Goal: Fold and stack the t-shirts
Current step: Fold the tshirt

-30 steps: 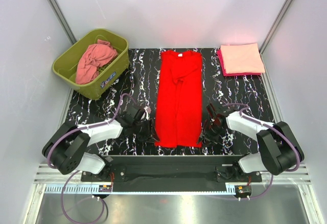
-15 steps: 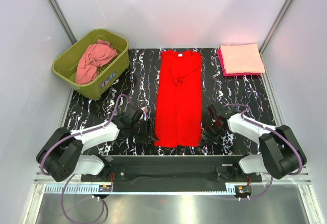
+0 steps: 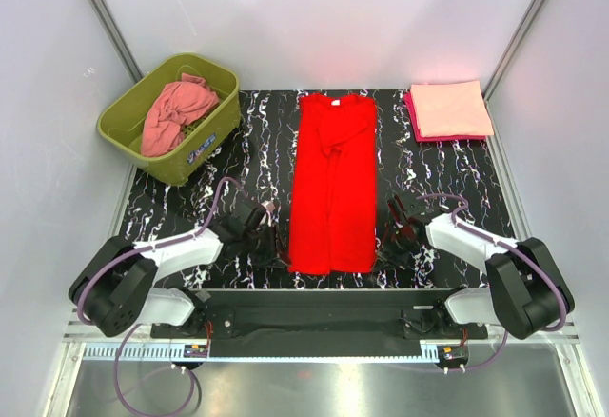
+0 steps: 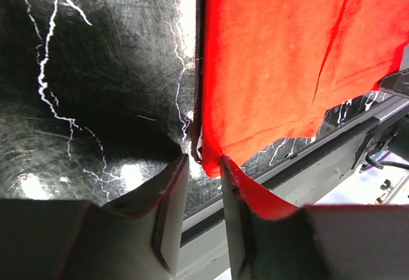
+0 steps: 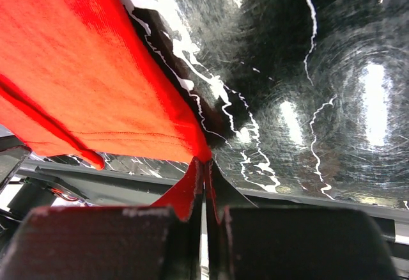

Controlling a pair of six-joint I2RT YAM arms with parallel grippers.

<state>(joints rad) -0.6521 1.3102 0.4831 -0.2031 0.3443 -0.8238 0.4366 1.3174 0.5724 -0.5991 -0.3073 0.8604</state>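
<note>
A bright red t-shirt (image 3: pixel 331 184) lies as a long narrow strip down the middle of the black marbled table (image 3: pixel 447 174). My left gripper (image 3: pixel 269 244) is at its near left corner, low on the table. In the left wrist view the jaws of the left gripper (image 4: pixel 203 162) stand apart, and the red corner (image 4: pixel 211 158) sits just at their tips. My right gripper (image 3: pixel 388 246) is at the near right corner. In the right wrist view this gripper (image 5: pixel 206 163) is shut, pinching the red hem corner (image 5: pixel 195 146).
An olive-green tub (image 3: pixel 211 76) at the far left holds a crumpled salmon-pink t-shirt (image 3: pixel 176 110). At the far right a folded pale peach t-shirt (image 3: pixel 450 108) lies on a magenta one (image 3: pixel 411 112). The table's near rail (image 3: pixel 333 295) runs just in front of both grippers.
The right gripper has closed on the near right corner of the red shirt. The left gripper has shifted slightly toward the near left corner, and its jaws widened, then narrowed.
</note>
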